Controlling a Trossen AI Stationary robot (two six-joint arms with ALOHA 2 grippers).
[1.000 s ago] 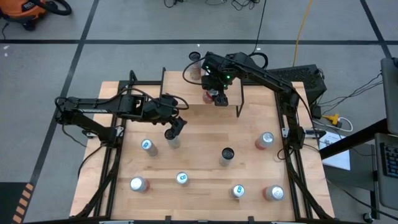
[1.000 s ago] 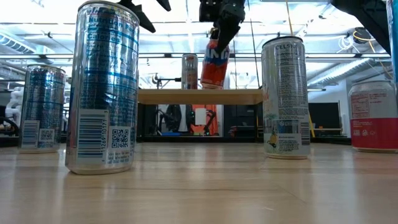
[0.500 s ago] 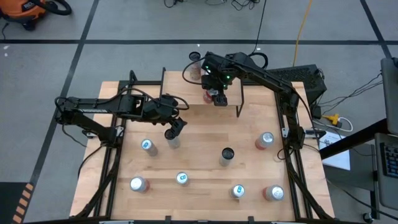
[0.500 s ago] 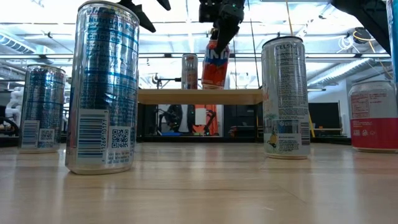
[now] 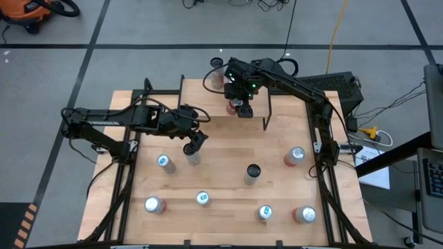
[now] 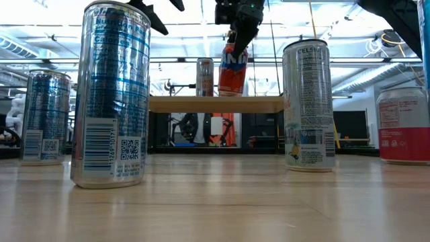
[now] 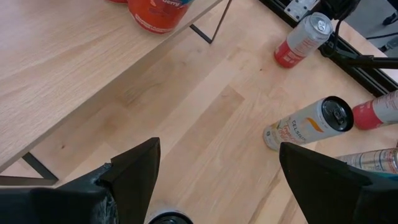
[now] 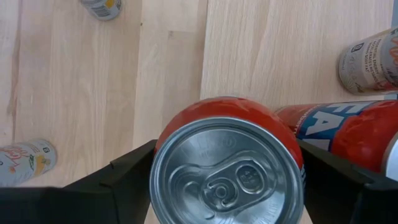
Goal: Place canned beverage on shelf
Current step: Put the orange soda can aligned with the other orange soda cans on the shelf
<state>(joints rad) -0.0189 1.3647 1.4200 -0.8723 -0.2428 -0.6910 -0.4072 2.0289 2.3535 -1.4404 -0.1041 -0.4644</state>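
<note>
An orange can (image 6: 232, 69) is gripped by the fingers of the right gripper (image 5: 240, 105) and held tilted at the shelf (image 6: 215, 104) (bottom edge at the top board; contact cannot be told). A second can (image 6: 205, 76) is seen upright on the shelf. The left gripper (image 5: 194, 144) is held above a can (image 5: 193, 158) on the bench (image 5: 228, 149), fingers spread apart, nothing gripped. Other cans are scattered over the bench.
</note>
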